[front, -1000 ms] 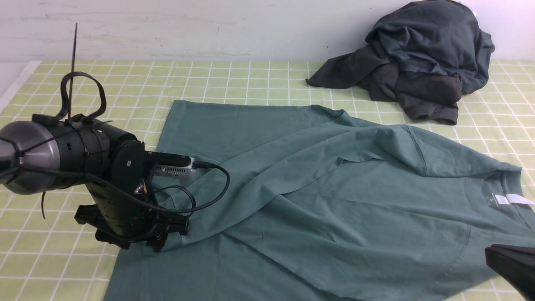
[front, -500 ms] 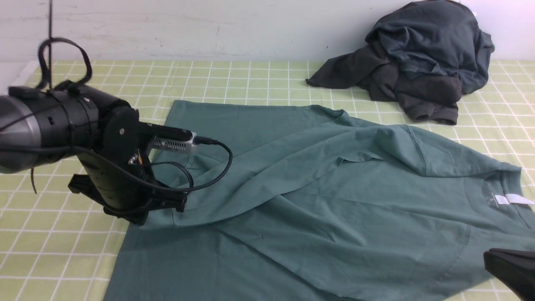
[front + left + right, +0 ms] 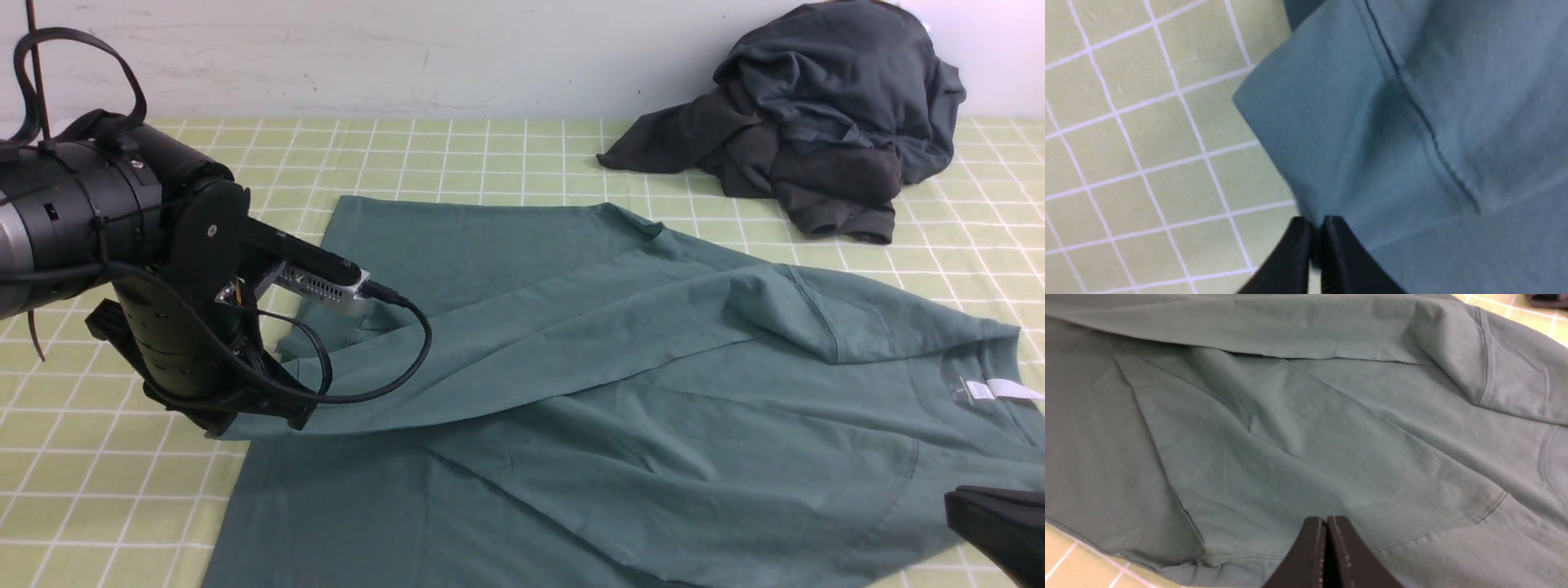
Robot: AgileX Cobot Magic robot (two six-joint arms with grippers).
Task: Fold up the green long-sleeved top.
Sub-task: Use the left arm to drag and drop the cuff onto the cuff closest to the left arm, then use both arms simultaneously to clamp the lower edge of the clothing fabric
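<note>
- The green top (image 3: 637,408) is spread on the checked cloth (image 3: 90,490), which lies open beyond its left edge.
- Its sleeve is pinched by the down-tilted left gripper (image 3: 1316,223).
- The right gripper (image 3: 1326,522) is closed, empty.

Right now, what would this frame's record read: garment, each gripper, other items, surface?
garment: green long-sleeved top, spread out, one sleeve drawn across its body
left gripper: shut on the sleeve's end
right gripper: shut, holding nothing, over the top
other items: dark grey garments, heaped at the far right
surface: green checked cloth
</note>
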